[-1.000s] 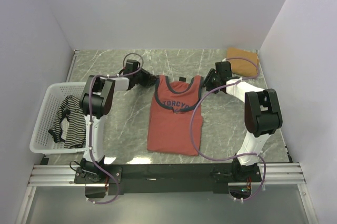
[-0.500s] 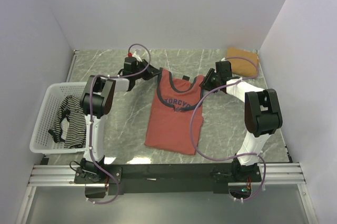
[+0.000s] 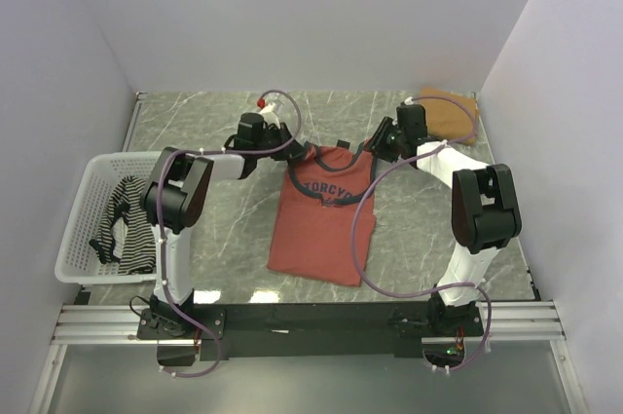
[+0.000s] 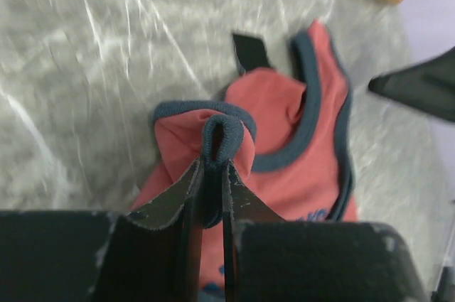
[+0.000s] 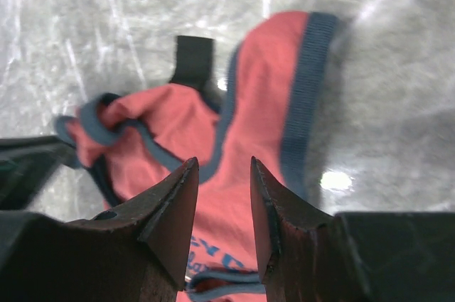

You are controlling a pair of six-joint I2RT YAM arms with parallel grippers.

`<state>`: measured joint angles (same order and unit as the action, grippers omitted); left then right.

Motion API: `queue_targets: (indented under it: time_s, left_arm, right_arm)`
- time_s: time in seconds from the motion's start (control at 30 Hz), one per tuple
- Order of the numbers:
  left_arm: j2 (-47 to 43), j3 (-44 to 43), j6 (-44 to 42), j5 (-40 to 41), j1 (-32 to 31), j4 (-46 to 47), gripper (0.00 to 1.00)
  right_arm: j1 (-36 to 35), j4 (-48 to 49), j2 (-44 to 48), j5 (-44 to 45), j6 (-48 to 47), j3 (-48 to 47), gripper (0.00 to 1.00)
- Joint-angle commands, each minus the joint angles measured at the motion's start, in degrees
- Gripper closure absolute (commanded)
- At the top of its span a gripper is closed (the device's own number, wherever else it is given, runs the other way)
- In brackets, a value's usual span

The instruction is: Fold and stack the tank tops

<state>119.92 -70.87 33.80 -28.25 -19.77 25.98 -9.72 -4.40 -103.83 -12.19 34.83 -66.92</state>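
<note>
Grey-veined tabletop [image 3: 214, 229] carries the rust-red tank top [image 3: 321, 229] at centre, long axis 12 to 6 o'clock, neck toward 12. Left tool [image 4: 213, 167] clenches its dark-trimmed shoulder at 11 o'clock; right tool [image 5: 222, 167] stands parted over the shoulder at 1 o'clock.

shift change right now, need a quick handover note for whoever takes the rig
Left tool: shut on the left strap of the rust-red top, raised off the table.
Right tool: open, over that top by its right strap.
Tan top: looks folded, far right corner.
Striped top: bunched in the white basket.
Left to do: fold the red and striped tops, stack all three.
</note>
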Motion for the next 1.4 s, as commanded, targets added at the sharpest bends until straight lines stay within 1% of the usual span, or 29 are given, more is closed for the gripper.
queue_targets:
  time_s: [0.0,0.07,0.1,0.13,0.2,0.3,0.43,0.53,0.6,0.63,0.73,1.0,1.1,1.37]
  left_arm:
    - [-5.21,2.83,-8.65,5.82,-1.41,-3.47,0.96]
    - [-5.83,3.11,-11.81,8.90,-3.16,-5.66,0.96]
    - [-6.10,3.28,-12.52,11.87,-3.69,-7.15,0.95]
    - [-6.10,3.28,-13.23,12.77,-4.22,-8.13,0.94]
    - [-6.01,3.11,-15.25,17.59,-5.98,-10.50,0.92]
    - [-7.15,4.68,-15.96,21.91,-7.56,-11.04,0.81]
    - [-10.84,9.16,-14.91,25.69,-8.27,-7.01,0.64]
    - [-13.30,11.28,-15.43,28.07,-9.06,-6.47,0.59]
    - [-13.40,11.11,-15.96,28.07,-9.58,-7.25,0.58]
    - [-13.22,10.93,-16.57,29.99,-9.76,-7.69,0.58]
    - [-13.04,10.93,-17.63,31.94,-10.90,-8.66,0.58]
    - [-17.87,15.41,-17.01,28.69,-11.43,-5.33,0.59]
    - [-17.53,15.24,-16.75,28.69,-11.43,-5.67,0.61]
    - [-16.64,15.94,-14.03,28.07,-11.43,-3.92,0.65]
  right_arm:
    - [-1.18,2.56,1.44,-1.52,-0.99,-2.61,0.57]
    - [-2.15,2.30,1.18,-1.88,-1.78,-3.31,0.57]
    - [-2.50,2.12,0.74,-1.88,-2.13,-4.18,0.57]
    - [-3.20,1.95,0.56,-1.96,-2.39,-4.54,0.56]
    - [-4.25,1.33,-0.14,-2.05,-3.18,-5.41,0.56]
    - [-6.10,0.36,-1.02,-1.09,-4.42,-7.26,0.56]
    - [-7.51,-0.60,-2.60,-0.82,-5.12,-8.93,0.54]
    - [-8.30,-1.92,-4.97,-1.26,-5.30,-11.39,0.53]
    - [-9.26,-3.24,-6.82,-0.83,-5.30,-13.67,0.53]
    - [-9.79,-3.59,-7.26,-0.56,-5.38,-14.20,0.53]
    - [-11.54,-4.12,-8.23,0.23,-5.21,-15.70,0.53]
    - [-15.07,-5.70,-12.62,1.02,-5.65,-22.45,0.52]
    - [-16.12,-6.84,-15.61,0.32,-5.39,-25.71,0.52]
    - [-16.74,-5.88,-20.26,-1.61,-4.77,-27.48,0.50]
